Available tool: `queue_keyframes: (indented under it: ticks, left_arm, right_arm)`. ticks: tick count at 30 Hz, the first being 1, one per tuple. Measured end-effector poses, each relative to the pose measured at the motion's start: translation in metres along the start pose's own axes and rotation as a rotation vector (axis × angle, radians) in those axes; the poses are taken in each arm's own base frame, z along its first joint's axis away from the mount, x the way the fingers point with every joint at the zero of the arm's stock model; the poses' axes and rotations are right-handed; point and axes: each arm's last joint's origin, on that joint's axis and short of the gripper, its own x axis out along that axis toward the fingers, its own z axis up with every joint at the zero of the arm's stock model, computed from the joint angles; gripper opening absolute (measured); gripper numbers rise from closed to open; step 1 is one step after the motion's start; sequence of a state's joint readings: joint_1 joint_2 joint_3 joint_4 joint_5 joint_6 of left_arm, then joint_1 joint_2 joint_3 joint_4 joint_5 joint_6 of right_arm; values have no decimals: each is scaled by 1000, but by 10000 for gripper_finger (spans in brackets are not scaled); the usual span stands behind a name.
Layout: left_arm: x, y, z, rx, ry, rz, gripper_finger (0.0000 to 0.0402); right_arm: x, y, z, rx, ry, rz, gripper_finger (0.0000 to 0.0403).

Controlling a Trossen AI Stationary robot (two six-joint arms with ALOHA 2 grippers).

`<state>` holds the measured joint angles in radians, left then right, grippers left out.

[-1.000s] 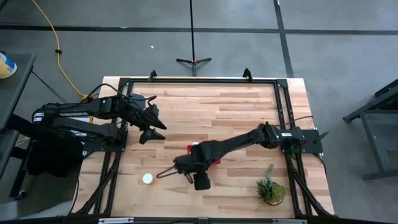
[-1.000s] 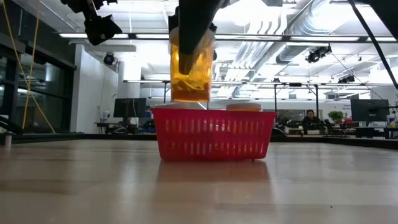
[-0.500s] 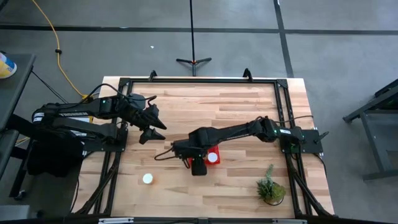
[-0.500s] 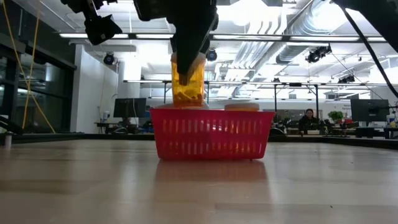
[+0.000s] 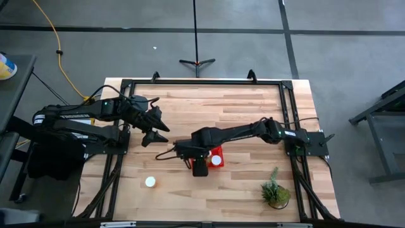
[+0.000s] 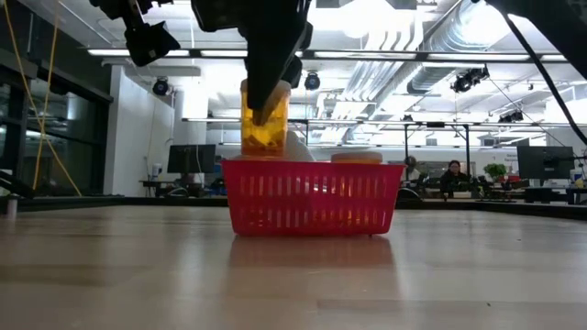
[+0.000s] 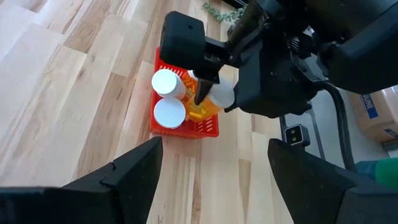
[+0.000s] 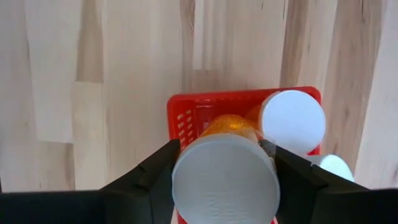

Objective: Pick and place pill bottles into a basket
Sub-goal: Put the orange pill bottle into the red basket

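The right tool (image 6: 266, 101), closed on a see-through orange pill bottle with a round white cap (image 6: 264, 128), has moved sideways over the small red plastic mesh basket (image 6: 312, 197). The bottle now dips into it, beside other white-capped bottles (image 7: 169, 112). One white-capped bottle (image 5: 150, 182) waits alone on the pale wooden table (image 5: 240, 107). The left tool (image 5: 158, 130) hangs open, well apart. Behind is a big bright room.

Matte black arms (image 5: 234, 134), seemingly black cables
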<state>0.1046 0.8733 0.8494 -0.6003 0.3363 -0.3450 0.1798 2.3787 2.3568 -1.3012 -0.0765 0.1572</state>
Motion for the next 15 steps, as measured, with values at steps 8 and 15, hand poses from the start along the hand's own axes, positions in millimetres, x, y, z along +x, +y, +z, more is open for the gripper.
queue_keyframes:
  ticks: [8,15]
  left_arm:
    - [0,0,0,0,0,0,326]
    - [0,0,0,0,-1,0,326]
  right_arm:
    - [10,14,2,-6,-42,18,191]
    - [21,15,-3,2,2,13,198]
